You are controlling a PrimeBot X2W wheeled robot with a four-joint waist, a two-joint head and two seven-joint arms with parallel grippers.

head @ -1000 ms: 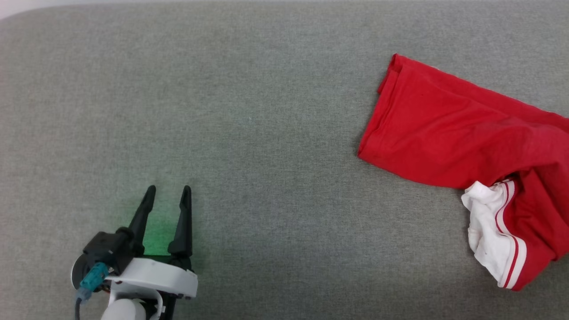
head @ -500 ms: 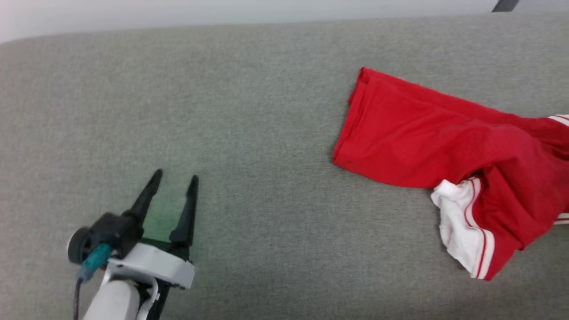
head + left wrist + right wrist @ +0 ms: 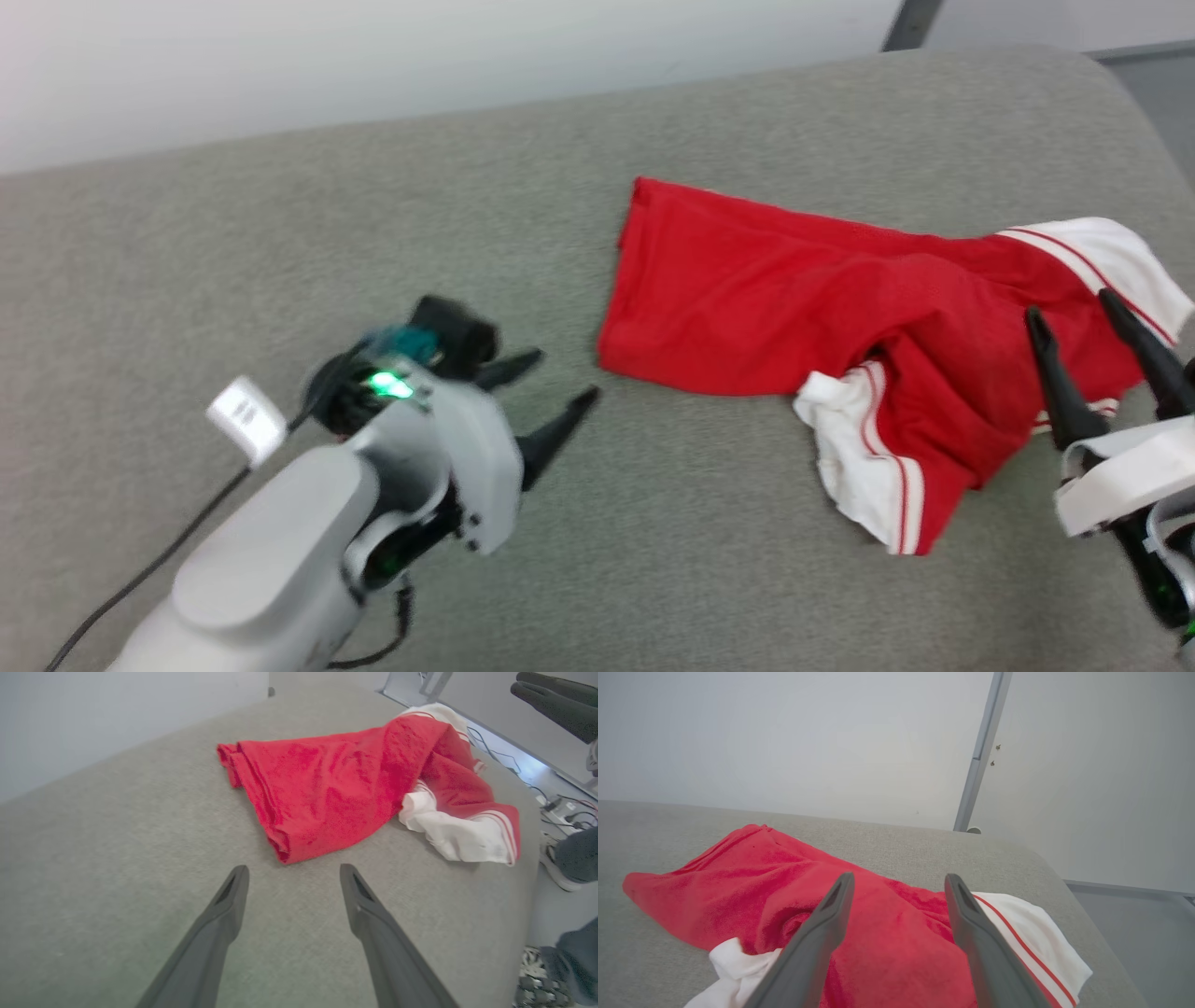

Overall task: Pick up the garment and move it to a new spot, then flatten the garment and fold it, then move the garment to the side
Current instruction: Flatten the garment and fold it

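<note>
The garment [image 3: 747,317] lies loose on the grey pad [image 3: 280,233]; both pincers spread.
I see it rumpled toward the pad's right end (white striped trim at two corners); my right gripper [image 3: 1069,305] hangs over it, fingers apart, nothing pinched; my left gripper [image 3: 565,374] gapes empty near its folded red edge.

Grey upholstered surface [image 3: 653,579], white wall [image 3: 373,65] (metal post [image 3: 981,751])
</note>
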